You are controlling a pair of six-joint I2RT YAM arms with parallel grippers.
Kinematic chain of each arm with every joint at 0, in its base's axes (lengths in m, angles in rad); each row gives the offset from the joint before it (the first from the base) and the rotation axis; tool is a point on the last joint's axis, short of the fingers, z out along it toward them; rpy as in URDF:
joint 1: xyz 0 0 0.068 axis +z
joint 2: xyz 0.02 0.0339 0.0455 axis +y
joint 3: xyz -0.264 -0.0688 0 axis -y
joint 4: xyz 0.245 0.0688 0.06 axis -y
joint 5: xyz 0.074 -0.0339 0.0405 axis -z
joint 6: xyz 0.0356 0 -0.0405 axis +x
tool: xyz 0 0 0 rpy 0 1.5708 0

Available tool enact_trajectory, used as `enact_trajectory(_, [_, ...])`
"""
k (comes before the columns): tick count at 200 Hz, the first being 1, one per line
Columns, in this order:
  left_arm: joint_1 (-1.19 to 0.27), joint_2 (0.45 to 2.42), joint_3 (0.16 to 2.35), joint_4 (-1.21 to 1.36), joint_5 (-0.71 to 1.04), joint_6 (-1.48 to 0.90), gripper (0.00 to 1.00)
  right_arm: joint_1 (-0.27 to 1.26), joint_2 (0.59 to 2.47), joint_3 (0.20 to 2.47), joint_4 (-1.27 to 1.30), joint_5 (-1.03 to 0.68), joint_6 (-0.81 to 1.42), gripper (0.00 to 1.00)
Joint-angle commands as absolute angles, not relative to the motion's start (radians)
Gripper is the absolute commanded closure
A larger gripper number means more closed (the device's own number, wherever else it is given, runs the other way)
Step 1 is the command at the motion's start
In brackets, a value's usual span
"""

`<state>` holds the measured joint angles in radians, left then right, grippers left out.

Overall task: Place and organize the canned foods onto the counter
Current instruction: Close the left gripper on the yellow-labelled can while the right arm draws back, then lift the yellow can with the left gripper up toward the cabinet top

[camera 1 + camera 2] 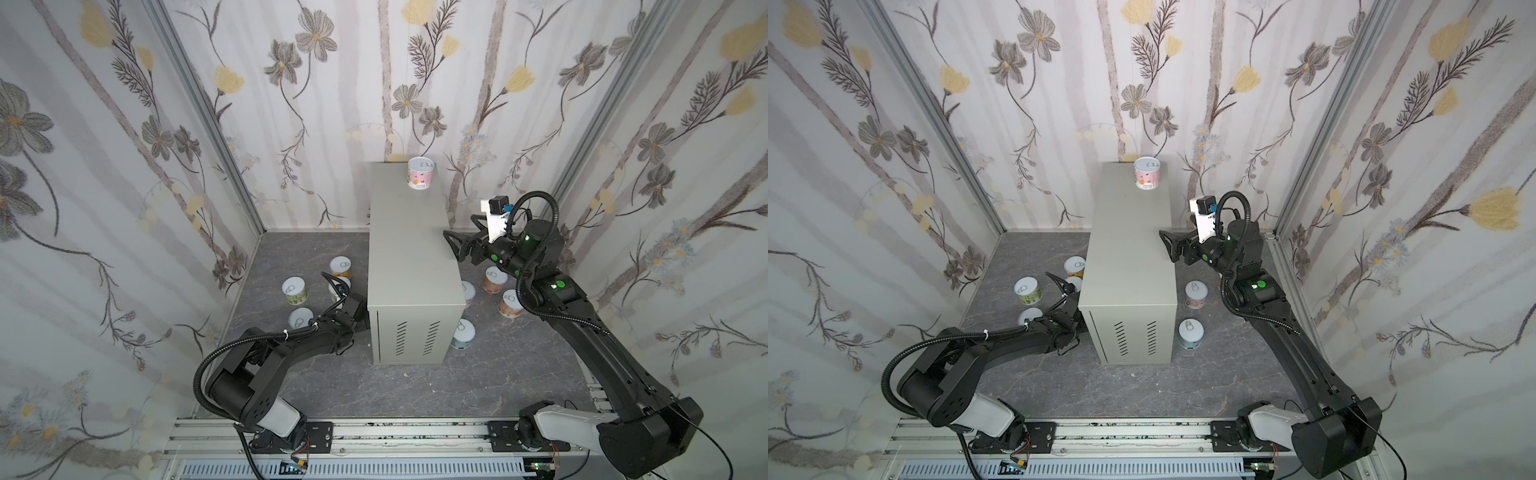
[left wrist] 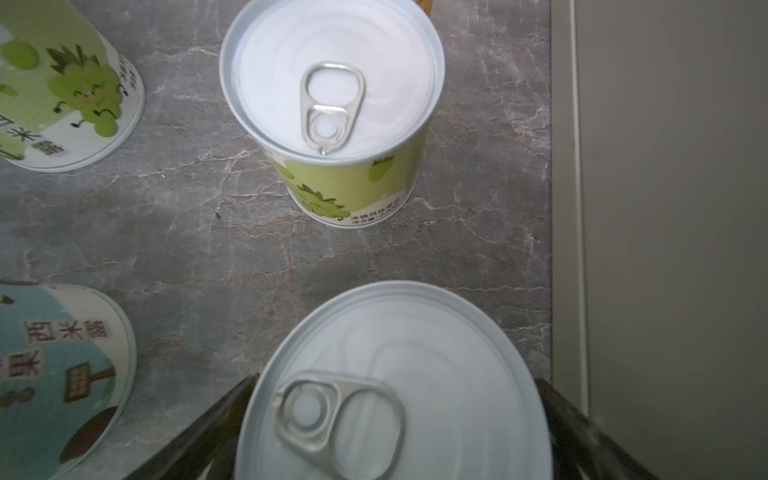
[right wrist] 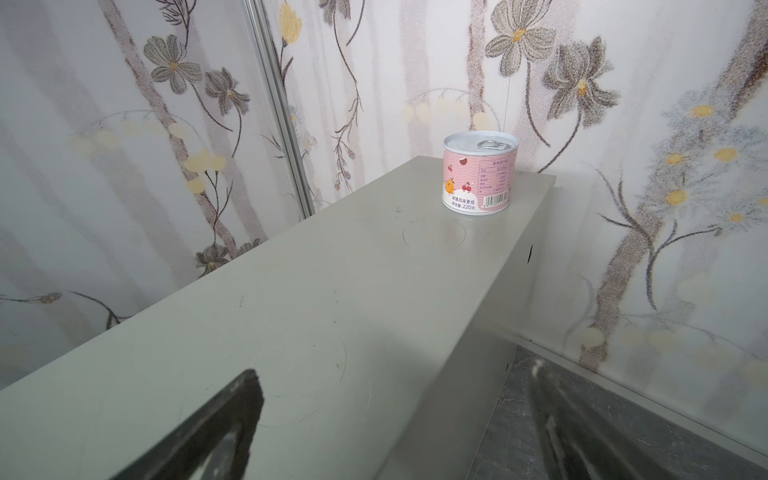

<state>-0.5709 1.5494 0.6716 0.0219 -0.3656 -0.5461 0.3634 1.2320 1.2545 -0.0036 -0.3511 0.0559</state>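
The left gripper [image 2: 397, 380] hangs low over the floor [image 2: 208, 232], jaws spread wide on either side of the near can [image 2: 395, 399], which stands lid up and is not yet clamped. Whether a finger [image 2: 199, 436] touches its rim cannot be told. The counter [image 2: 665, 208] rises just beside the outer jaw, and a green can [image 2: 332, 112] stands close ahead. A blue can [image 2: 54, 374] and a second green can [image 2: 62, 83] stand off to the other side. The right gripper [image 1: 452, 246] is likewise wide and empty in both top views. It is level with the counter's top at its right edge, about midway along and well apart from the pink can [image 1: 420, 173]. That can is the only one on the counter, upright at the far end by the wall. Other cans [image 1: 510, 303] stand on the floor to the counter's right. The likely trouble lies in the tight quarters. The jaw next to the counter may scrape its side as it closes, and an off-centre squeeze on the smooth round wall could let the near can twist or slip. A lift made too close in could catch the can on the counter's top edge, and a forward nudge would topple the green can. The right gripper also sits where an incoming can might be set down, so the arms could clash.
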Motion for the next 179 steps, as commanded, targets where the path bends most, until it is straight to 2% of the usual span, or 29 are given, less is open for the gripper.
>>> enact_trajectory(1, [-0.577,1.576,0.689,0.052,-0.410,-0.541,0.01,0.363,1.240,1.266,0.028,-0.370,0.049,0.00])
enact_trajectory(105, [-0.598,1.602,0.691,0.021,-0.472,-0.513,0.25,0.363,1.269,1.262,0.041,-0.382,0.051,0.00])
enact_trajectory(179, [-0.597,1.497,0.669,-0.033,-0.505,-0.494,0.31,0.363,1.261,1.248,0.047,-0.390,0.077,0.00])
